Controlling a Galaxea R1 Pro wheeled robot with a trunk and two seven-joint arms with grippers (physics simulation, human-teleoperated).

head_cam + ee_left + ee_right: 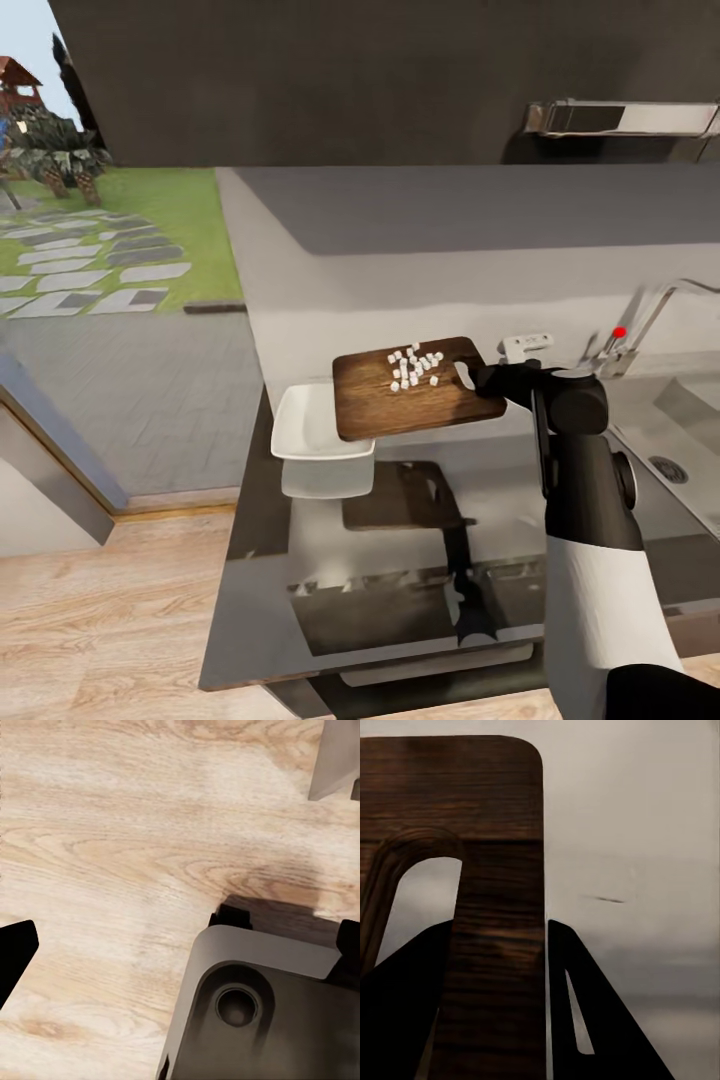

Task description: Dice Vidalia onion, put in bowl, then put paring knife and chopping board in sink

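So the count: one chopping board (415, 395), one white bowl (310, 430), one sink (675, 420) with one faucet (650, 320), and one counter (400, 560). Diced onion bits (413, 368) on the board are roughly twenty small cubes, too tiny to count exactly. One end effector (478, 377) is holding the board.

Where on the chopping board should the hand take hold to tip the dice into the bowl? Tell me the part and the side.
Grip the chopping board at its sink-side end, on the strip beside the oval slot, coming in from the sink side. The right hand is clamped there now. That end is bare, while the diced onion sits mid-board and the far end overhangs the bowl.
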